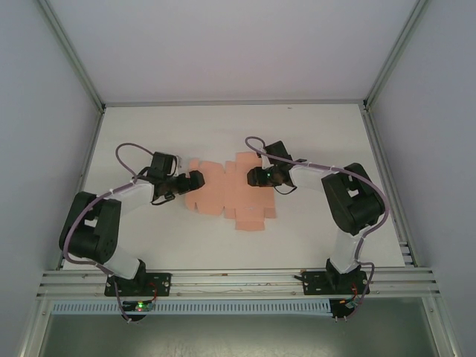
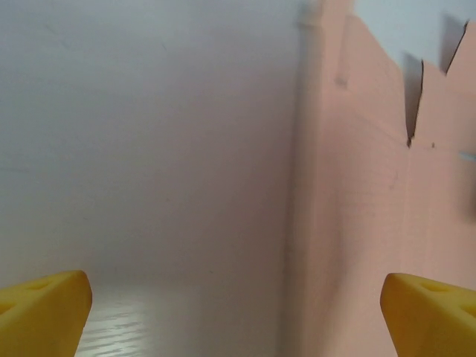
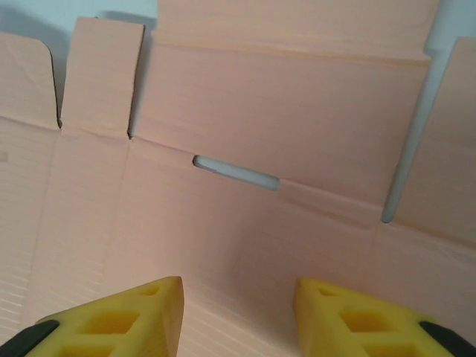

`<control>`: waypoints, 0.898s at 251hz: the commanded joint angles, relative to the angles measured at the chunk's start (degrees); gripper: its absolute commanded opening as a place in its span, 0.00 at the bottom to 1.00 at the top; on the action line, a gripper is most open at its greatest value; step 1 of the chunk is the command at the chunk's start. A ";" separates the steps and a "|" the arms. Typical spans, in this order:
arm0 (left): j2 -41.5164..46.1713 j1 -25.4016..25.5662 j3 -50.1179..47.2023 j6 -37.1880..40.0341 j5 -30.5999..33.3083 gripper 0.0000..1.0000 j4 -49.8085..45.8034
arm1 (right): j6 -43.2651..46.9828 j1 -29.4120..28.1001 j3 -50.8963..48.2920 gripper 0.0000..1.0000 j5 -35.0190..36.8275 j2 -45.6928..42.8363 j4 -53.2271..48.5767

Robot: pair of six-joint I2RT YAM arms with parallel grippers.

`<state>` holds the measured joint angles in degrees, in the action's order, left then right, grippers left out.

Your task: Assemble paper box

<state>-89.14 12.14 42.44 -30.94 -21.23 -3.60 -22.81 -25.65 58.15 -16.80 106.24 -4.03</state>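
Top external: flat pink paper box point(image 1: 223, 195) mid-frame betw. claws; left claw point(image 1: 198, 178) wide open at its left edge, right claw point(image 1: 251, 177) half-open over centre, empty.

Reaching in from the lower left of the top view with the left arm point(image 1: 93, 227), elbow folded low, forearm angling up and rightward, setting the left gripper point(image 1: 195, 178) left of frame centre, pointing right. Holding the yellow left fingers point(image 2: 41, 316) wide apart at the bottom corners of the left wrist view. Mirroring from the lower right with the right arm point(image 1: 355, 201), placing the right gripper point(image 1: 253, 176) just right of centre, pointing left. Showing the yellow right fingers point(image 3: 126, 320) a moderate gap apart, bottom middle of the right wrist view.
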 commanded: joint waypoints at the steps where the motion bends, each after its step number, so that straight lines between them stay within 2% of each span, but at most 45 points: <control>1: -1.09 1.65 2.34 -0.13 -4.53 0.97 0.02 | -0.24 0.15 -0.64 0.44 1.11 2.90 -2.59; 34: -1.65 2.13 2.14 -1.19 -7.93 0.88 3.31 | -0.24 0.27 -1.04 0.42 1.07 3.89 -1.92; 59: -1.21 2.51 1.95 -1.49 -8.92 0.72 4.37 | -0.35 0.50 -1.46 0.42 1.16 3.92 -1.11; 81: -0.30 2.62 1.57 -2.08 -8.74 0.54 5.43 | -0.01 0.49 -1.72 0.42 1.25 3.70 -0.77; 109: 0.83 2.81 1.24 -2.87 -9.30 0.18 7.24 | 0.21 0.63 -1.94 0.44 0.80 2.49 0.01; 128: 1.90 3.11 1.25 -3.14 -9.01 0.00 7.88 | 0.28 0.85 -2.24 0.48 -0.25 0.35 1.22; 176: 7.89 3.40 0.52 -4.11 -10.96 0.00 10.66 | -0.41 3.40 -6.72 0.63 -5.16 -10.52 7.92; 201: 12.16 3.40 0.12 -4.24 -13.55 0.00 12.21 | -2.12 7.11 -11.28 0.68 -12.60 -16.68 14.40; 209: 13.48 3.50 0.02 -4.21 -14.66 0.00 12.79 | -2.63 8.56 -12.87 0.72 -15.54 -17.96 16.64; 225: 16.23 3.56 -0.05 -3.85 -16.08 0.00 13.02 | -3.62 11.46 -15.16 0.72 -20.50 -20.08 19.71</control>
<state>-77.84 15.31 42.94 -34.81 -33.08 4.93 -24.18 -18.48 47.16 -25.93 90.13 6.63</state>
